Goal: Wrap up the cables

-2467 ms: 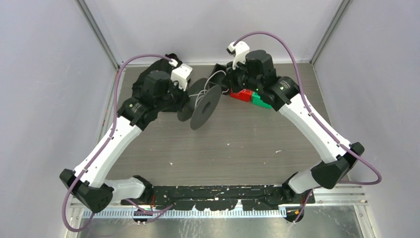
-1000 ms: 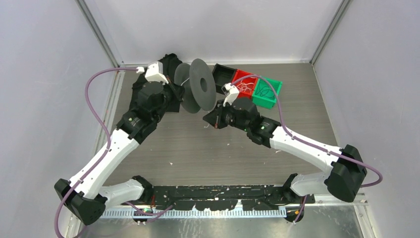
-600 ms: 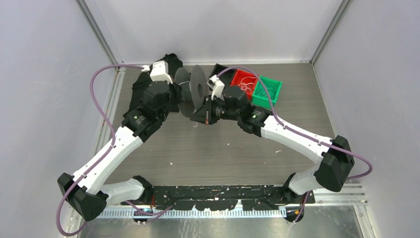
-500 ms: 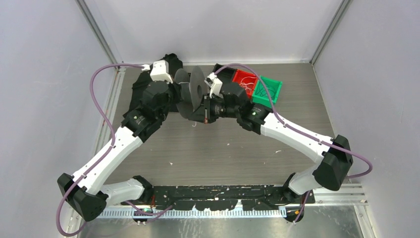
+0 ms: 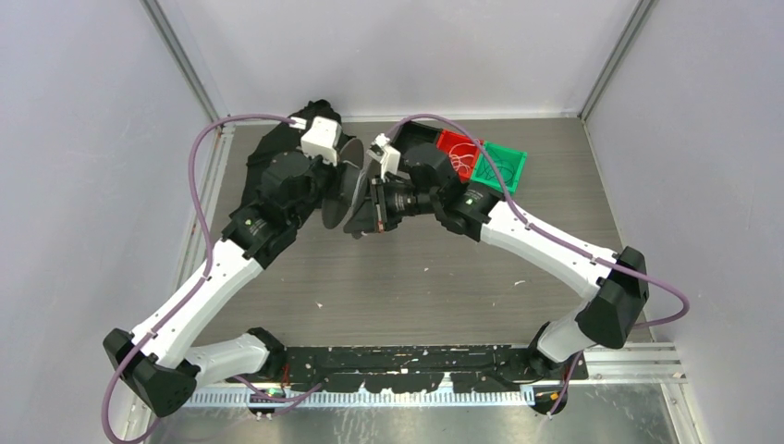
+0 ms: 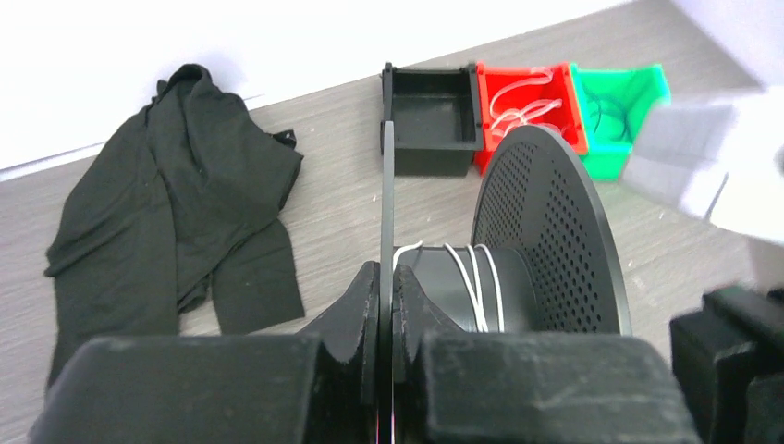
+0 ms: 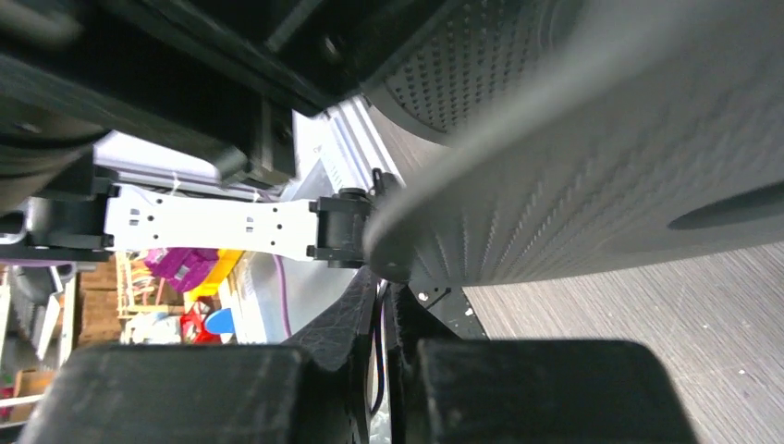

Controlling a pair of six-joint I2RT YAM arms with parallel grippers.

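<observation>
Left hand [image 6: 386, 282] clamped on a spool [image 6: 545, 222] flange edge, right hand beside the spool, white cable [image 6: 473, 282] between.

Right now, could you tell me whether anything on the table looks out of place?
A black cloth lies crumpled on the table, left of the black bin; small white scraps dot the surface.

Spool [image 6: 444, 277] between cloth [image 6: 176, 213] at left and 3 bins [image 6: 480, 111] at right; cables [image 6: 518, 97] in middle bin [image 6: 527, 72].
</observation>
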